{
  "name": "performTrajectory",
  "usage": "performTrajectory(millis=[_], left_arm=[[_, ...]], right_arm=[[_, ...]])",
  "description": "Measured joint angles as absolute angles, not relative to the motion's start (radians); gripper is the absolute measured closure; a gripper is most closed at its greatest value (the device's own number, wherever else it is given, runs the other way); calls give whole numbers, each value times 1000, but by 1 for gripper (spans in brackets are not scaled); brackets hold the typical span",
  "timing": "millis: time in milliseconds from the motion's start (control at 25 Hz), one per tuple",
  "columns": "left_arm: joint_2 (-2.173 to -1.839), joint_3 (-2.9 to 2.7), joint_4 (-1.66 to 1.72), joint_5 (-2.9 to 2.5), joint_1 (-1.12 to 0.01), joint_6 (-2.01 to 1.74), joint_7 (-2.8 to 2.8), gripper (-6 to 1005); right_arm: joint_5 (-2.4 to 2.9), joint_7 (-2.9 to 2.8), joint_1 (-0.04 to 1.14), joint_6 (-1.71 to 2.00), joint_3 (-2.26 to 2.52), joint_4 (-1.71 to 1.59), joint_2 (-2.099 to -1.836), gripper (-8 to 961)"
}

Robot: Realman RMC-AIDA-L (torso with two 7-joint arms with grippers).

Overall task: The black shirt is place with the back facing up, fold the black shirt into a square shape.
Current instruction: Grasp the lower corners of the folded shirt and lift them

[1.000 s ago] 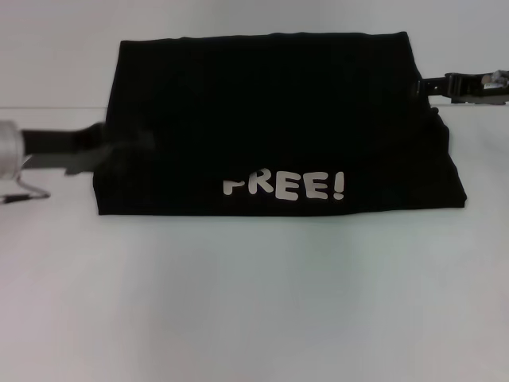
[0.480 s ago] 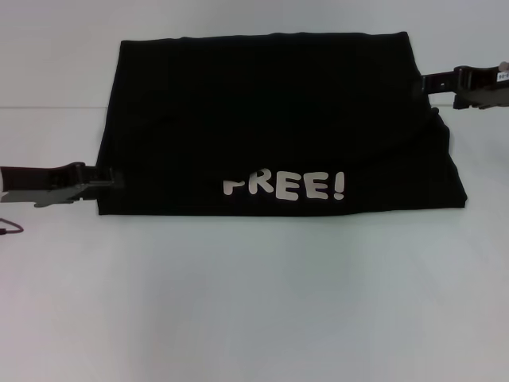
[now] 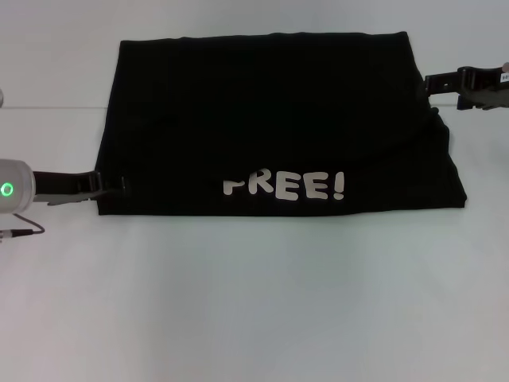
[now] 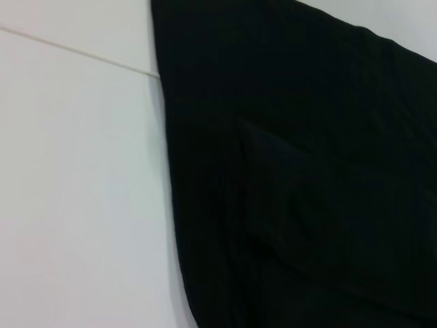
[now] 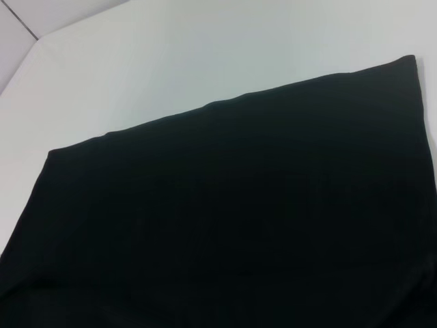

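The big black soft-cloth shirt (image 3: pixel 270 119) lies flat on the smooth white worktop (image 3: pixel 254 302). It is folded into a wide block with straight edges, and the white letters "FREE!" (image 3: pixel 284 186) show on top, near the front edge of the shirt.

A second ago the left tool (image 3: pixel 111 185) was higher up along the left edge of the shirt. Now it has dropped down to the front left corner of the shirt and sits just at the edge there. I cannot tell if this tool is apart or together.

The right tool (image 3: pixel 433 82) has slid a little away from the right edge of the shirt, near the back right corner. I cannot tell its state either.

I think the left tool is getting ready to take the front left corner for the next fold, because the shirt is wider than a square.

The cloth looks thin and floppy, with a soft bump under the top layer, so it may bunch up when lifted
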State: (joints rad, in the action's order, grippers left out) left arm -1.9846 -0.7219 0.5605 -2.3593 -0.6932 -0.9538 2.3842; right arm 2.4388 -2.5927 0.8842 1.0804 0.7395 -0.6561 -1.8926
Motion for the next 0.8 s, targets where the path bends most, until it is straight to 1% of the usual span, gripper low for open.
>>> performTrajectory(millis=[560,800], left_arm=[[-1987,-732,526,-2362,-695,-902,2383,459],[-1993,-748,518,-2372,-702,-886,2382,474]], right_arm=[[2439,-2586,881,1075,739,-649,-1892,44],[2439,-2585,875,1076,739,-645,-1893,51]])
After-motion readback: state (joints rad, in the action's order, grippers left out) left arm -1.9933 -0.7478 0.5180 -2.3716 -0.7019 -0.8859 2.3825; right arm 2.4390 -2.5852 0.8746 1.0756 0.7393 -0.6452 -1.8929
